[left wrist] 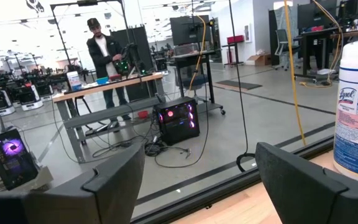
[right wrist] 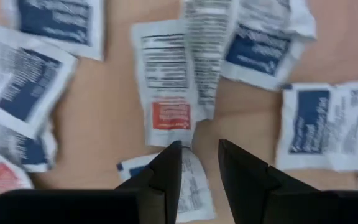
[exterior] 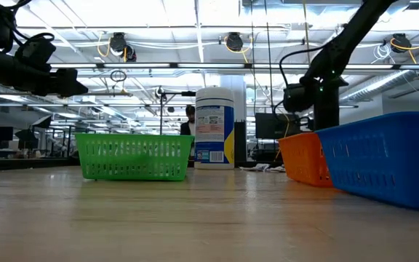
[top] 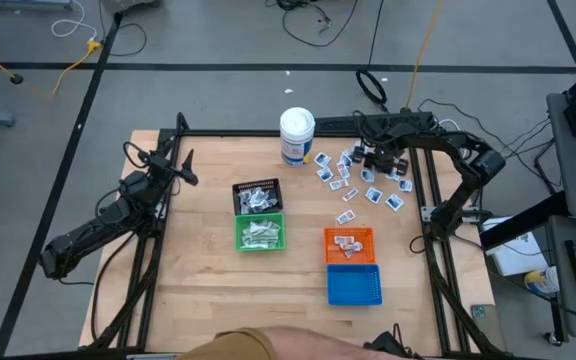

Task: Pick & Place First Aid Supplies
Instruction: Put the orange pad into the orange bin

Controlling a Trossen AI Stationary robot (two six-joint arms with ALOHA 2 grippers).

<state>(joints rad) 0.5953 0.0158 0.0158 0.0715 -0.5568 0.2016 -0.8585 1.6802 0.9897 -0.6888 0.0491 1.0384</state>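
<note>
Many small flat packets [top: 353, 180], white with blue print, lie scattered on the wooden table right of the white canister [top: 297, 135]. My right gripper [top: 370, 158] points down over the far part of this pile. In the right wrist view its fingers [right wrist: 199, 155] stand a narrow gap apart, just over a white packet with a blue corner [right wrist: 190, 186] and beside a packet with a red label [right wrist: 166, 93]. My left gripper [top: 186, 165] waits open and empty above the table's far left, its fingers wide apart in its wrist view [left wrist: 201, 180]. My right gripper comes from above, pointing down, its fingertips [right wrist: 171, 158] over the edge of the white packet with the blue corner. I cannot tell whether they touch it. Nothing shows pinched between the fingers.
Four small baskets stand mid-table: black [top: 256, 196] and green [top: 261, 232], both with packets inside, orange [top: 349, 243] with a few packets, and blue [top: 353, 284]. The canister stands at the far edge. A person stands in the room beyond the table [left wrist: 107, 56].
</note>
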